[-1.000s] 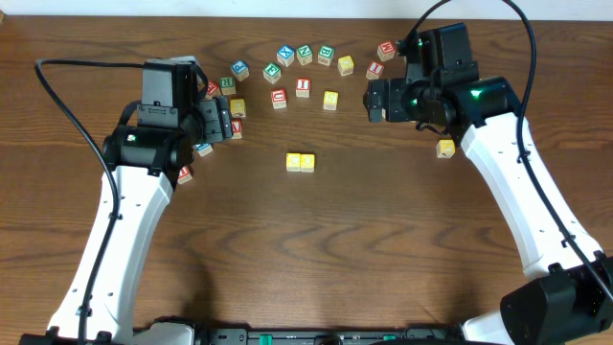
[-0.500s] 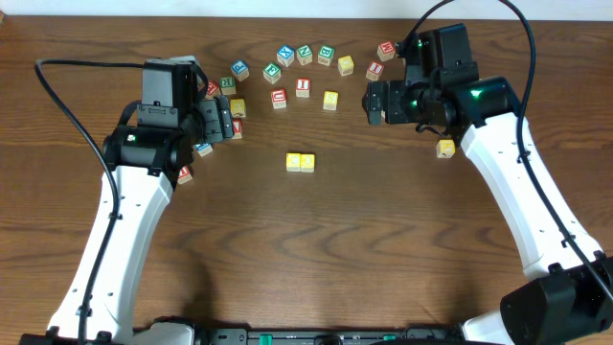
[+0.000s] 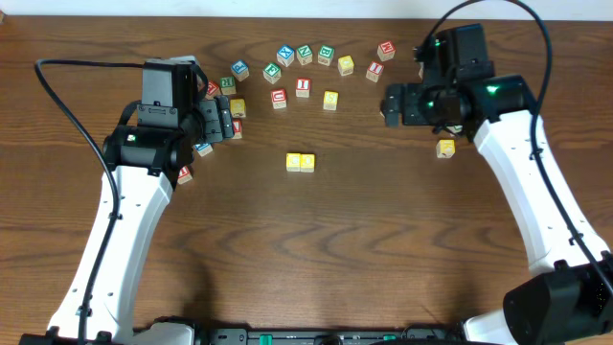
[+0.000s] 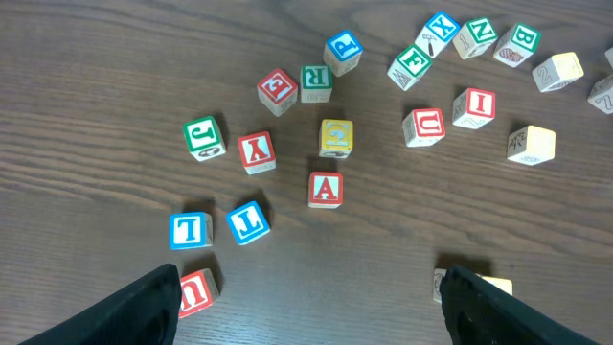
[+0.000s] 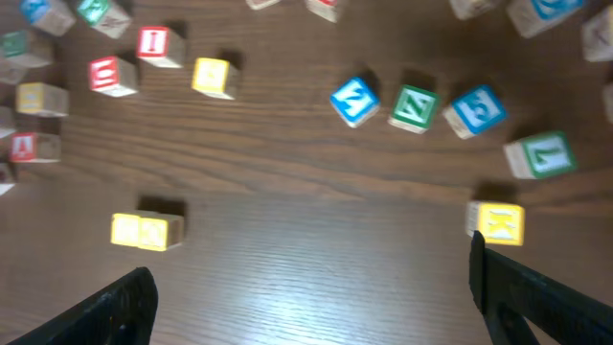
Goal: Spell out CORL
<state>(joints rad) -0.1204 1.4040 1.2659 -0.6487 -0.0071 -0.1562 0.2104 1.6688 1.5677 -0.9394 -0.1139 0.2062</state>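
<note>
Left hand (image 3: 220,119) spread wide, empty, hovering at 10 o'clock of the tabletop (image 3: 316,240) over loose letter blocks. Right hand (image 3: 391,103) also spread wide, nothing in it, at 2 o'clock.

Two yellow blocks (image 3: 300,162) sit touching side by side near the tabletop centre, well apart from the rest; letters not readable.

Left wrist view:
- green R block (image 4: 315,82) sits just beside a red E block (image 4: 277,91).
- blue L block (image 4: 190,230) is near a blue T block (image 4: 248,221), both at 8 o'clock of the red A block (image 4: 325,189).
- yellow block (image 4: 335,137) is at 12 o'clock of the A; letter is C or G, cannot tell.

Arc of blocks (image 3: 304,53) at 12 o'clock of the tabletop. Single yellow block (image 3: 445,149) at 4 o'clock of the right hand, apart from it.
</note>
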